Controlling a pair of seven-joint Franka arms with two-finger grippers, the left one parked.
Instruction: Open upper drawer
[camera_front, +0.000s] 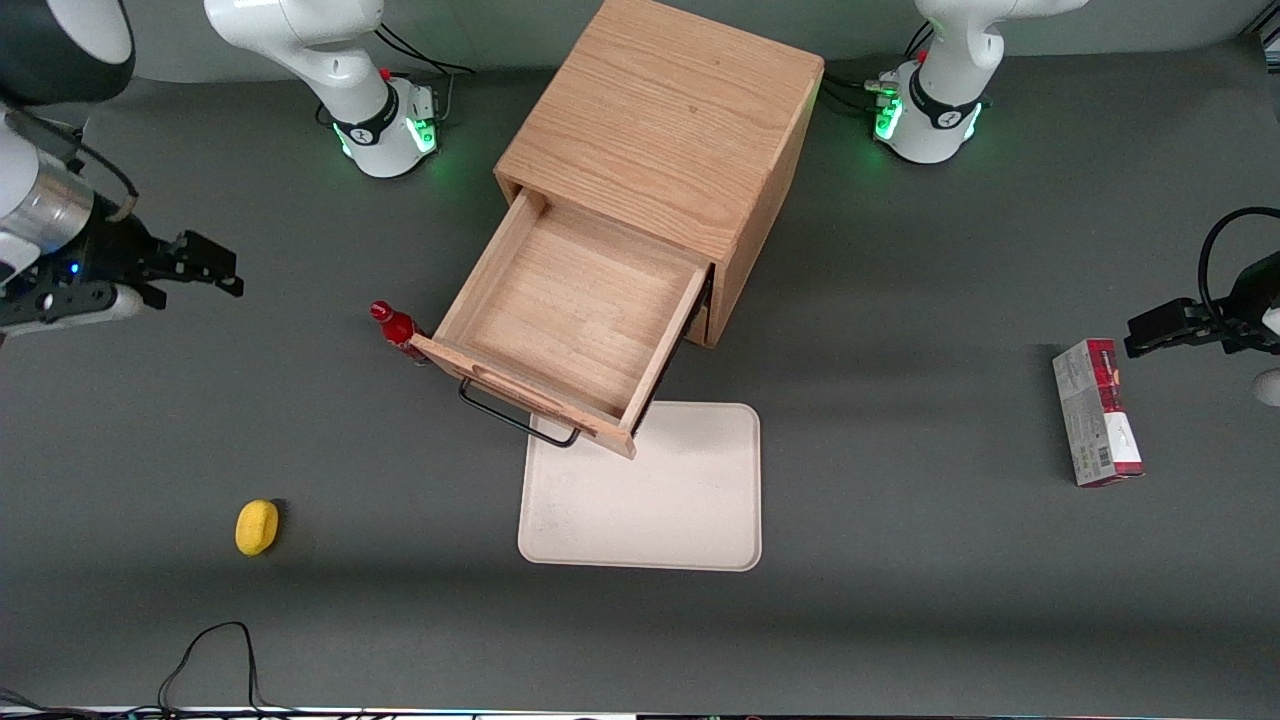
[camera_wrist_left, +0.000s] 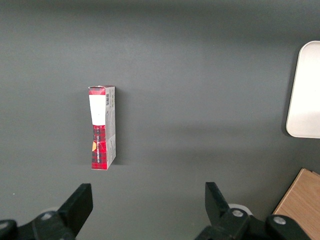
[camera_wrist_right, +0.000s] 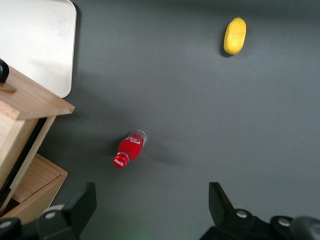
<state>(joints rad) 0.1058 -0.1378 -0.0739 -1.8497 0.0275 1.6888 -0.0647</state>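
Note:
The upper drawer (camera_front: 575, 310) of the wooden cube cabinet (camera_front: 665, 130) stands pulled far out, a shallow empty oak box with its thin black wire handle (camera_front: 515, 415) toward the front camera. The drawer's front corner shows in the right wrist view (camera_wrist_right: 35, 100), with the lower drawer (camera_wrist_right: 35, 182) beneath it. My gripper (camera_front: 215, 270) is open and empty, raised over the table far toward the working arm's end, well apart from the drawer. Its open fingers (camera_wrist_right: 82, 205) frame bare table in the wrist view.
A red bottle (camera_front: 396, 326) stands beside the drawer's front corner, also in the right wrist view (camera_wrist_right: 129, 149). A cream tray (camera_front: 645, 490) lies under the handle. A yellow lemon (camera_front: 256, 526) lies nearer the front camera. A red-and-white box (camera_front: 1095, 410) lies toward the parked arm's end.

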